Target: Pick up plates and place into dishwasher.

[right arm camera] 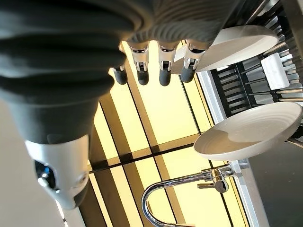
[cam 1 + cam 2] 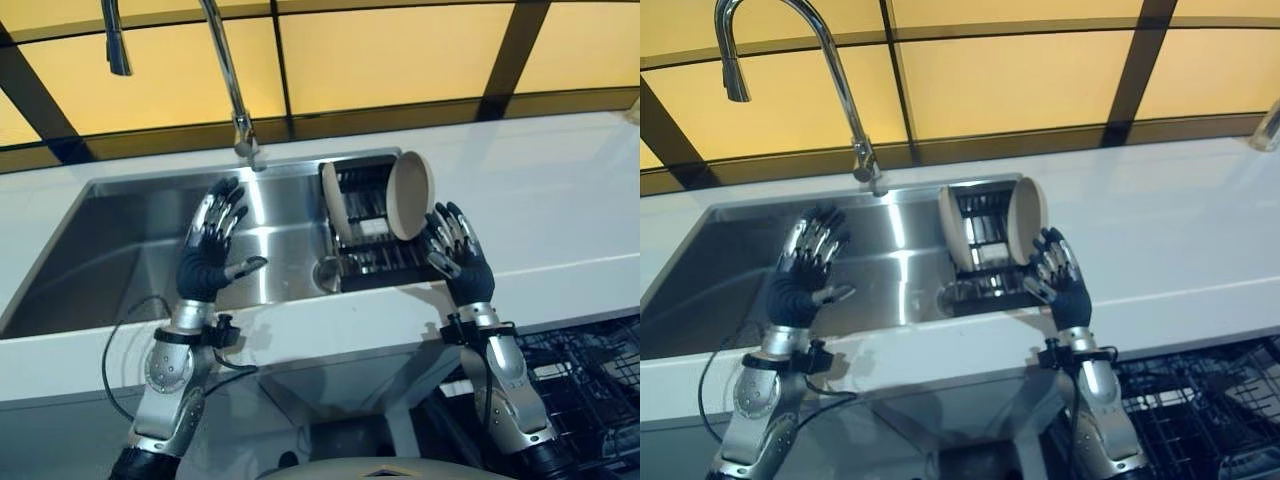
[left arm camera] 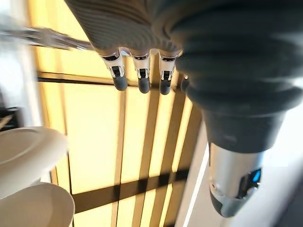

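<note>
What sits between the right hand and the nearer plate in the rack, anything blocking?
Nothing visible does. The right hand hovers open beside the rack in the sink, fingers straight, just next to the right plate, which stands on edge. The left plate stands farther along. The left hand hangs open over the basin.

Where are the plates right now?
In the left eye view, two round beige plates stand on edge in the black dish rack at the steel sink's right end, just beyond the right hand.

White countertop (image 2: 560, 215) holds an inset stainless sink (image 2: 130, 255); a black dish rack (image 2: 375, 255) with two upright plates (image 2: 410, 195) sits inside.
</note>
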Controlling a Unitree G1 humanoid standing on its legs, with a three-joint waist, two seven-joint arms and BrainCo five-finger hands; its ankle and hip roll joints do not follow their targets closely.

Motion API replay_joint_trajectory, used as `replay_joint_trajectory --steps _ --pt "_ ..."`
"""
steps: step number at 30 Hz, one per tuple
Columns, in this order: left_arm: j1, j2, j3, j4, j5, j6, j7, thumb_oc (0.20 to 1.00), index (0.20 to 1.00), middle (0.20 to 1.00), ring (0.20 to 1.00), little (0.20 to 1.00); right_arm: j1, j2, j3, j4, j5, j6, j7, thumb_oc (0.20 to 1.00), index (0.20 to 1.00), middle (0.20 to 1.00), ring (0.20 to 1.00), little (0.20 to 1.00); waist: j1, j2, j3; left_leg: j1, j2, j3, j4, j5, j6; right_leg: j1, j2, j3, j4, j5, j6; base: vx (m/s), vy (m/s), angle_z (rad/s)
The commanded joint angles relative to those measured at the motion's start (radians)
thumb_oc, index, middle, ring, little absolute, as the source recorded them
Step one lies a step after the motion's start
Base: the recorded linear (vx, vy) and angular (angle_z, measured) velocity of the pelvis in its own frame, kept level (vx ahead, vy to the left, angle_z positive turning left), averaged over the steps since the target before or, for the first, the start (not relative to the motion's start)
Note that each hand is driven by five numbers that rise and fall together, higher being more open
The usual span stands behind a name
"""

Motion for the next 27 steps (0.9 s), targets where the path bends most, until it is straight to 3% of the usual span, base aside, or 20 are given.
replay_joint_trajectory --steps 1,6,12,14,17,20,23,27 --pt "-0.118 0.125 0.061 0.013 0.145 -0.042 0.049 1.0 1.0 1.0 1.0 1.0 -0.063 -0.015 0.001 -0.093 0.016 -0.035 0.011 1.0 1.0 1.0 1.0 1.0 -0.04 -0.03 -0.036 0.011 0.005 0.018 0.011 -0.086 0.022 -0.028 -0.062 0.0 0.031 -0.038 0.089 0.03 0.028 -0.13" --pt "-0.218 0.277 0.082 0.095 0.327 -0.028 0.099 1.0 1.0 1.0 1.0 1.0 -0.077 -0.022 -0.006 -0.075 0.021 -0.01 0.025 1.0 1.0 1.0 1.0 1.0 -0.062 -0.014 -0.05 0.018 0.004 0.037 0.011 -0.082 0.023 -0.029 -0.064 0.016 0.03 -0.034 0.095 0.03 0.033 -0.08" --pt "-0.384 0.526 0.045 0.238 0.598 -0.007 0.191 1.0 1.0 1.0 1.0 1.0 -0.097 -0.045 -0.007 -0.071 0.032 0.018 0.031 1.0 1.0 1.0 1.0 1.0 -0.085 0.008 -0.057 0.022 0.0 0.057 0.014 -0.081 0.028 -0.033 -0.069 0.03 0.033 -0.031 0.103 0.02 0.033 -0.11" --pt "-0.456 0.611 -0.02 0.294 0.736 0.015 0.232 1.0 1.0 1.0 1.0 1.0 -0.11 -0.059 0.005 -0.065 0.037 0.017 0.023 1.0 1.0 1.0 1.0 1.0 -0.092 0.016 -0.057 0.022 -0.002 0.064 0.014 -0.081 0.029 -0.035 -0.071 0.032 0.034 -0.03 0.107 0.02 0.031 -0.01" --pt "-0.592 0.72 -0.154 0.361 0.813 0.041 0.238 1.0 1.0 1.0 1.0 1.0 -0.126 -0.083 0.029 -0.05 0.047 0.004 0.008 1.0 1.0 1.0 1.0 1.0 -0.101 0.028 -0.056 0.026 -0.005 0.071 0.017 -0.083 0.029 -0.033 -0.075 0.032 0.04 -0.032 0.112 0.01 0.004 0.0" --pt "-0.692 0.768 -0.268 0.395 0.932 0.067 0.229 1.0 1.0 1.0 1.0 1.0 -0.14 -0.094 0.046 -0.027 0.054 -0.011 -0.007 1.0 1.0 1.0 1.0 1.0 -0.104 0.035 -0.055 0.029 -0.008 0.071 0.019 -0.086 0.03 -0.031 -0.078 0.032 0.046 -0.034 0.116 0.04 0.001 -0.01" --pt "-0.788 0.785 -0.38 0.432 0.921 0.084 0.202 1.0 1.0 1.0 1.0 1.0 -0.146 -0.108 0.07 -0.023 0.061 -0.022 -0.036 1.0 1.0 1.0 1.0 1.0 -0.11 0.039 -0.054 0.032 -0.01 0.073 0.019 -0.089 0.031 -0.029 -0.08 0.032 0.052 -0.036 0.121 0.05 -0.013 0.0" --pt "-0.852 0.772 -0.454 0.492 0.923 0.068 0.213 1.0 1.0 1.0 1.0 1.0 -0.139 -0.113 0.078 -0.02 0.069 -0.032 -0.051 1.0 1.0 1.0 1.0 1.0 -0.121 0.043 -0.054 0.035 -0.011 0.079 0.017 -0.09 0.033 -0.032 -0.079 0.041 0.061 -0.039 0.125 0.05 -0.023 -0.01"
